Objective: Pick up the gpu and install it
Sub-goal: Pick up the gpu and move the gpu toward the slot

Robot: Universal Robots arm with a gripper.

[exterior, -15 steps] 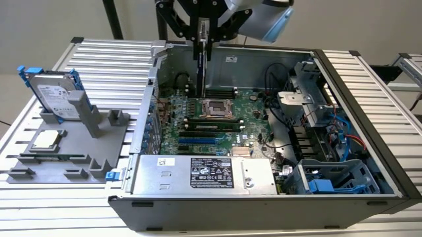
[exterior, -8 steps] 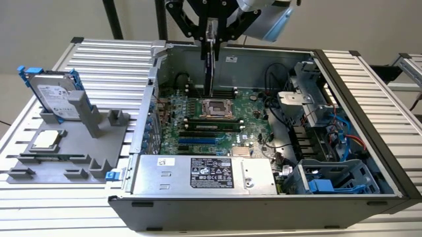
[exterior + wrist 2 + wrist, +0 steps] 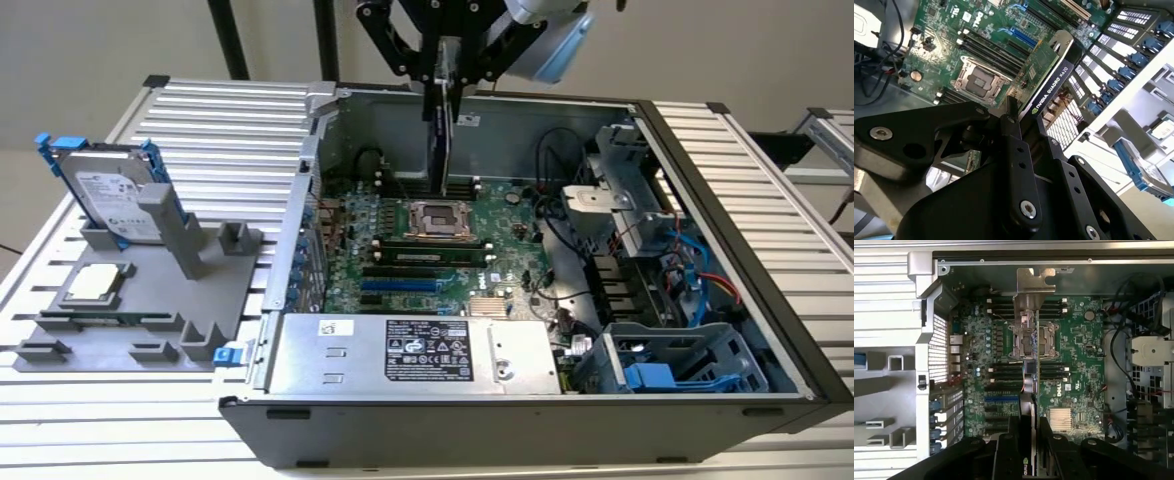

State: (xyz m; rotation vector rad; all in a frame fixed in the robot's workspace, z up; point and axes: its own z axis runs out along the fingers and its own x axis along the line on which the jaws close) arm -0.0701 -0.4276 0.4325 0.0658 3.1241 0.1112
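White print on the gpu (image 3: 1051,89) edge

gpu (image 3: 1041,62) board noted green, semi-matt laminate; edge black glossy plastic, bracket (image 3: 1030,287) bare silver metal | gripper (image 3: 1024,112) logged black matt, screw heads shiny metal | motherboard (image 3: 527,215) green PCB, slight sheen | case (image 3: 400,125) grey sheet metal, dull | table (image 3: 200,120) ribbed alu, satin | hard drive (image 3: 114,195) silver metal, rails blue plastic | fixture (image 3: 200,300) grey matt plastic

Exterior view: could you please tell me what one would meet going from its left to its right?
hard drive → gpu → drive cage
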